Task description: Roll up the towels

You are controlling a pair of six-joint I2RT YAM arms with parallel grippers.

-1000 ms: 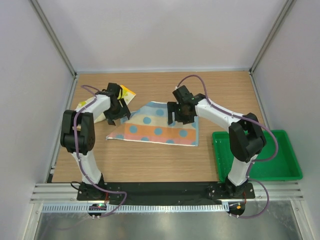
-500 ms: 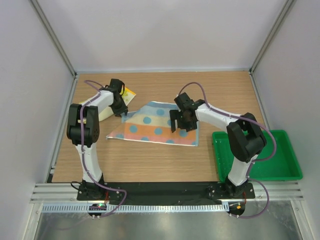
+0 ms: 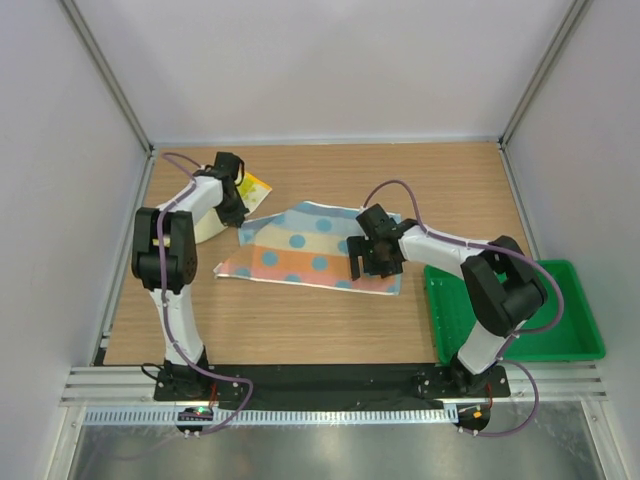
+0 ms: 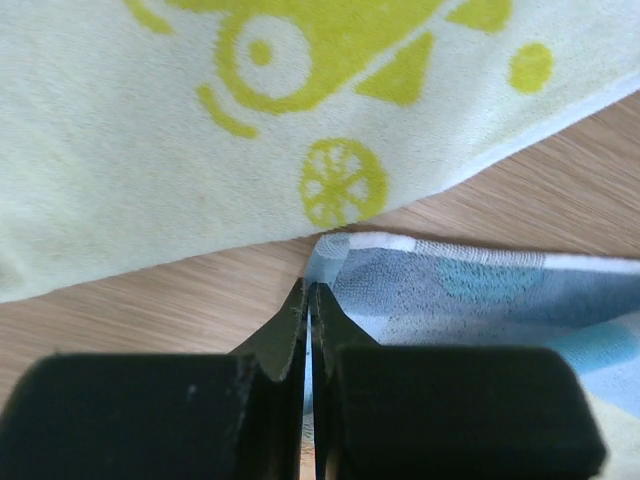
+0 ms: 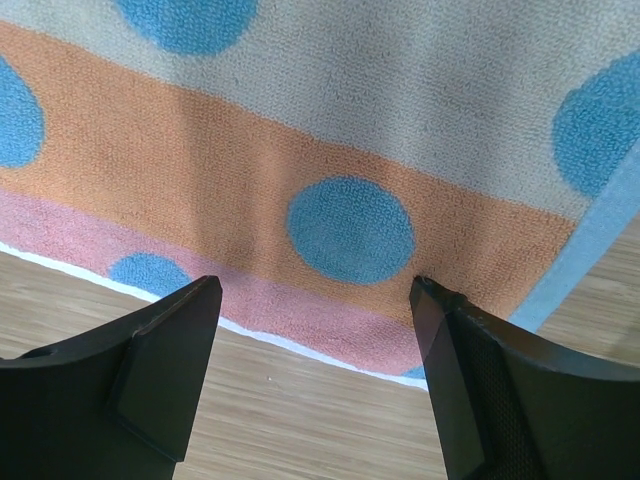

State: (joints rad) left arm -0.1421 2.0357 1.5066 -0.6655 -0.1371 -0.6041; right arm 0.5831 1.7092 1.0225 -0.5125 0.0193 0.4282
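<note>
Left pincer: The left gripper (image 4: pixel 308 300) has been shut from wide open within the last second. Its jaws are now pressed together with no gap, at the upper left corner of the dotted towel (image 3: pixel 300 250).
Right pincer: The right gripper (image 5: pixel 317 285) has been brought down and to the right, from the towel's upper right part to its lower right edge. Its jaws are kept wide apart and nothing is held.
Meaning for the task: A corner grasp is judged to have been attempted to straighten the towel before the first roll. No rolling is seen yet.
Towels: The dotted towel is mostly spread at the centre of the table (image 3: pixel 300 320), but its left end is still folded. The yellow towel (image 3: pixel 255 186) lies at upper left, just beside it, and is not rolled.
Tray: The green tray (image 3: pixel 575 340) sits at lower right, apart from both towels.
Hard to make out: The towel's corner is met by the shut tips, but whether cloth is actually pinched cannot be told. Much of the yellow towel is covered by the left arm in the top view. Only part of each towel is shown in the wrist views.
</note>
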